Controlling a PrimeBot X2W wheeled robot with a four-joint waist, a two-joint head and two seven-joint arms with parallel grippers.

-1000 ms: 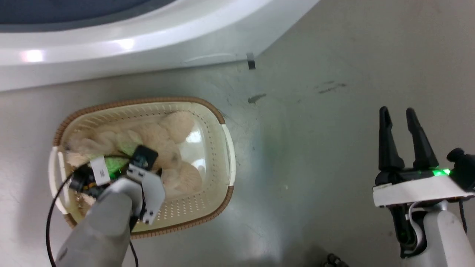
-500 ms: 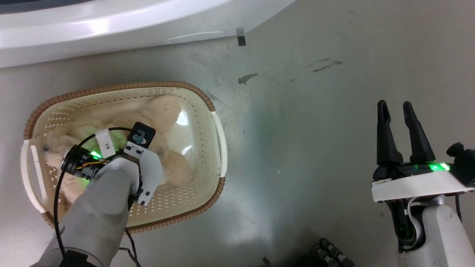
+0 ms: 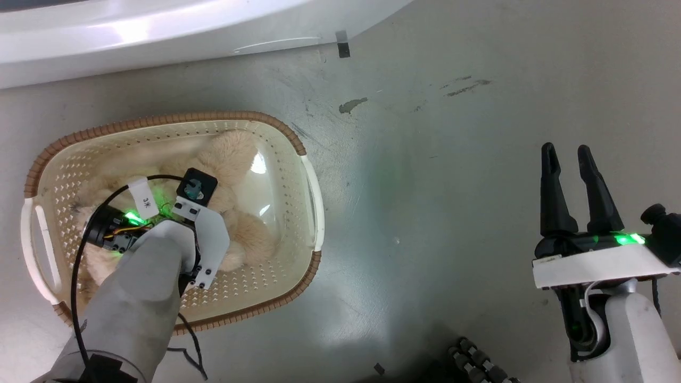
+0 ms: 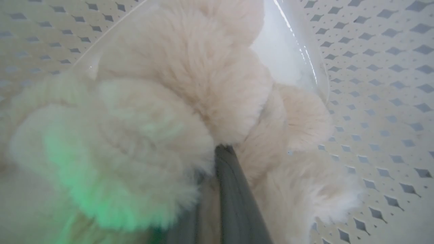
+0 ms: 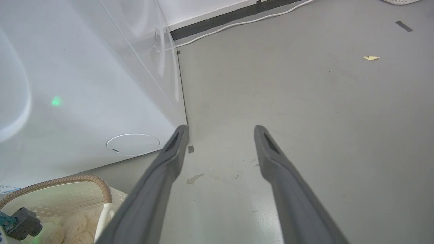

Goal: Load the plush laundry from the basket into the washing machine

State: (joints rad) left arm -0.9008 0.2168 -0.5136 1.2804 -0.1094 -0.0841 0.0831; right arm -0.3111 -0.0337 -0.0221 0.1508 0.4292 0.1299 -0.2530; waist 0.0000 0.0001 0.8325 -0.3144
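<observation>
You are over a grey, scuffed floor (image 3: 425, 213) with a short black tape mark (image 3: 343, 49) and a dark stain (image 3: 354, 105) on it. The large white washing machine (image 3: 159, 32) runs along the far left. In the right wrist view a white cable (image 5: 237, 23) follows the base of the far wall. The cream perforated laundry basket with a brown woven-look rim (image 3: 303, 175) stands on the floor near the washer, at your left. Your left forearm comes up from the near left corner and dips into the basket, its wrist above the middle of the fluffy cream-beige teddy bear plush (image 3: 234, 159). The left gripper (image 4: 217, 152) is sunk in the fur, with its jaws drawn close and pinching a fold of plush. Your right gripper (image 3: 566, 151) hangs over bare floor at the right, well apart from the basket, pointing away from you, its jaws spread and empty. The plush lies inside the basket with its long axis left to right along the basket's length and two rounded limbs at the right end. The arm hides much of its left end.
</observation>
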